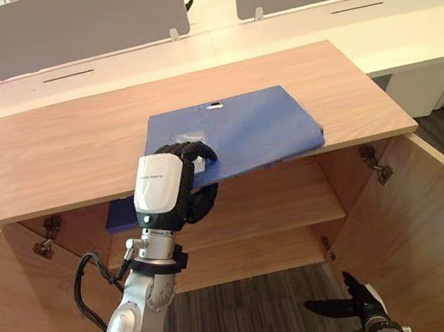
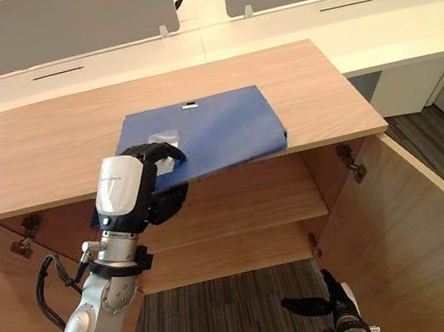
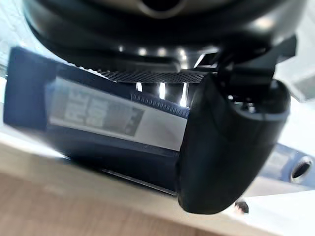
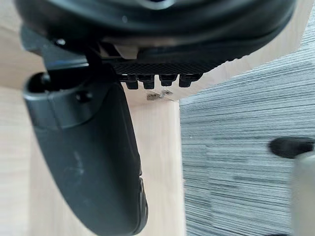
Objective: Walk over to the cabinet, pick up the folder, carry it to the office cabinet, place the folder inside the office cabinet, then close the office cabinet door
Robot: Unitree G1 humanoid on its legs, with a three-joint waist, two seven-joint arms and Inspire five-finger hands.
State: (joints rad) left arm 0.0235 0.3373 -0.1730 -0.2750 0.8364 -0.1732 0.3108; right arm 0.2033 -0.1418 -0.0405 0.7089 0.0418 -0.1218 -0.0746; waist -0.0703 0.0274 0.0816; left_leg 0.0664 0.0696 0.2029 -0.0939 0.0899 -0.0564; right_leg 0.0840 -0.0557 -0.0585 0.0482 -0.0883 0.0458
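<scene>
Folder (image 1: 241,128) lies flat on the cabinet top (image 1: 48,154), long side going left to right, near edge poking over the front. Left robot hand (image 1: 175,183) grips that edge. Its wrist view shows the thumb (image 3: 226,147) curled under the spine. Right robot hand (image 1: 349,302) hangs low, fingers straight.

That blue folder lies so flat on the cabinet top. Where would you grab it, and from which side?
By its near edge, from the front. The blue folder lies flat, but that edge overhangs the cabinet top, leaving room for fingers above and a thumb below. The left hand is clasped there, toward the near left corner.
</scene>
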